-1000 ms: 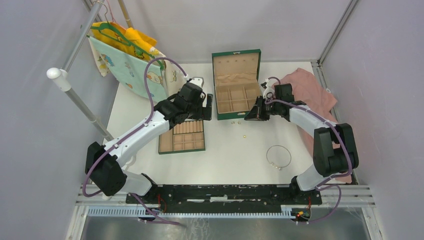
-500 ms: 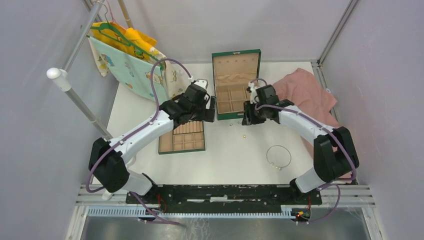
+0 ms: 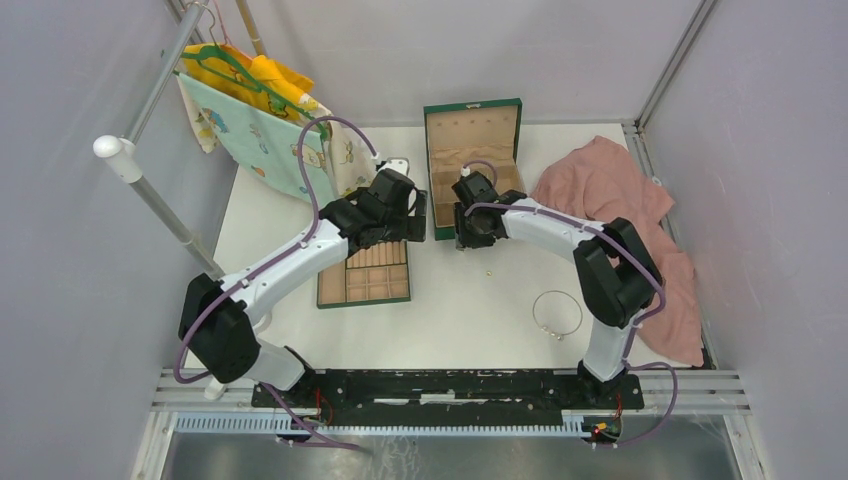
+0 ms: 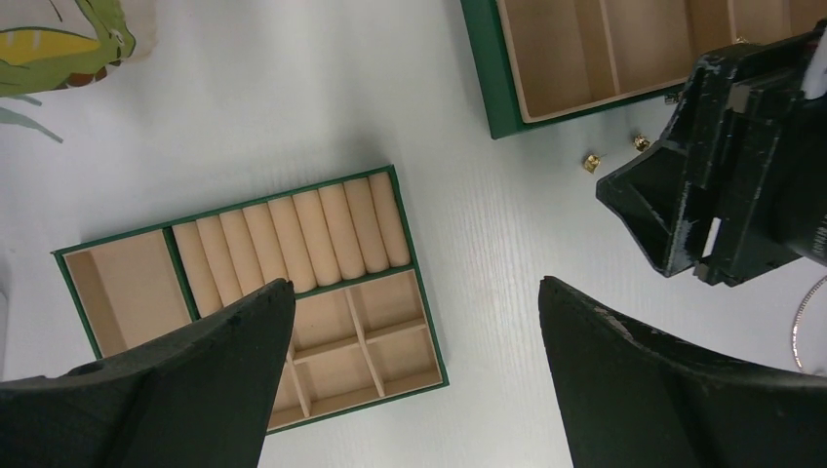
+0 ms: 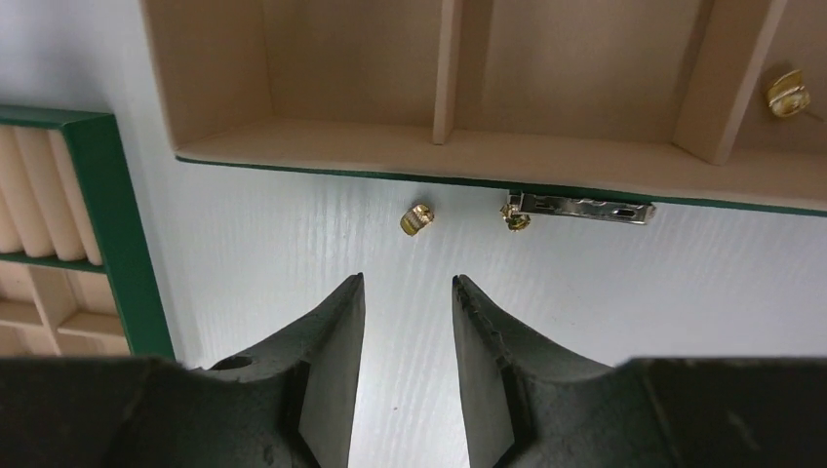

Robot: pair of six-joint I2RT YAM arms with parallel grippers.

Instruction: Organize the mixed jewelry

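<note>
Gold bead (image 5: 416, 218) sits just beside the jewelry box (image 5: 322, 146) front wall. Right gripper (image 5: 407, 285), narrow and empty, could flick it away.

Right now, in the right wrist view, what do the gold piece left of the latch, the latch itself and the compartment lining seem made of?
Gold piece: probably polished gold-toned metal, given its bright glints; plated or solid cannot be told. Latch: silvery metal, a shiny flat strip. Compartment lining: tan and matte, likely a velvet-like fabric.
</note>
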